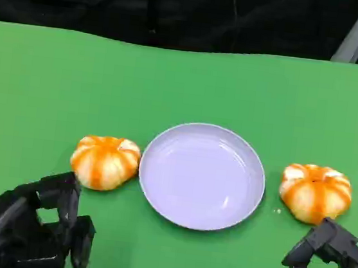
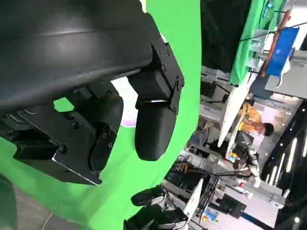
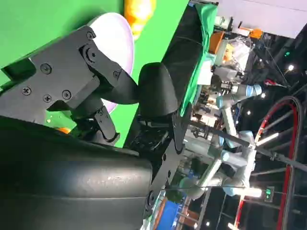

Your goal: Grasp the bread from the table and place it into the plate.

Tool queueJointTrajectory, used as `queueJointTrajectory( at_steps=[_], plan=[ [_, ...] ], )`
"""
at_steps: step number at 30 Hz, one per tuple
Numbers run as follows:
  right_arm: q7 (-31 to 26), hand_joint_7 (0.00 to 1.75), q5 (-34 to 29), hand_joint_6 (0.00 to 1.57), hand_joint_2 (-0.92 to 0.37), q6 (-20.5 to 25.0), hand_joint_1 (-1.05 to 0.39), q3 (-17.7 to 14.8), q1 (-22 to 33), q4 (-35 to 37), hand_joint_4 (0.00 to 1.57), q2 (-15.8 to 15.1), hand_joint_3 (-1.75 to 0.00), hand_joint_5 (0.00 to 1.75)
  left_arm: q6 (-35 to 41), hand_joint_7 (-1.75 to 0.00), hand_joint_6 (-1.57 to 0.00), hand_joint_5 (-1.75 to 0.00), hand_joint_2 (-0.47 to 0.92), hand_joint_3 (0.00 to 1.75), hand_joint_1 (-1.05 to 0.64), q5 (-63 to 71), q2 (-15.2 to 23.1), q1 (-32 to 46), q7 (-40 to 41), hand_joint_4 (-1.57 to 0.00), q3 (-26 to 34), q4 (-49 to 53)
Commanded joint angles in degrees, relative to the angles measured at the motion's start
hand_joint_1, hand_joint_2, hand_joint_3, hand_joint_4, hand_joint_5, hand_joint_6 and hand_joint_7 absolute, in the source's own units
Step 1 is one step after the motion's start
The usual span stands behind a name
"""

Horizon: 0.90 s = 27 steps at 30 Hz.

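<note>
No legible text, label, brand, number or sign — none on the green table [image 1: 36,79], the plate [image 1: 159,196] or either bread [image 1: 105,161]. Background equipment in the wrist views too small and blurred to read — no lettering made out.
</note>
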Motion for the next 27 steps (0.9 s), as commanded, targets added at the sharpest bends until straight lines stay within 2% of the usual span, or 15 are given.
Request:
queueJointTrajectory(
  at_steps=[1,27],
  plan=[
    [-0.03,1.49,0.46,0.76,-0.51,-0.12,-0.11,-0.46,0.41,-0.65,0.84,-0.73,-1.24,1.75,-0.20,-1.75,-0.88,-1.75,0.51,1.70,0.07,-0.34,0.55,-0.28,-0.07,-1.03,0.33,-0.05],
    [-0.07,1.50,0.12,0.75,-0.51,-0.23,-0.11,-0.49,0.31,-0.62,0.84,-0.89,-1.25,1.75,0.43,-1.75,-0.86,-1.75,0.52,1.69,0.10,-0.66,0.61,-0.24,0.30,-1.02,0.42,-0.54]
  ],
)
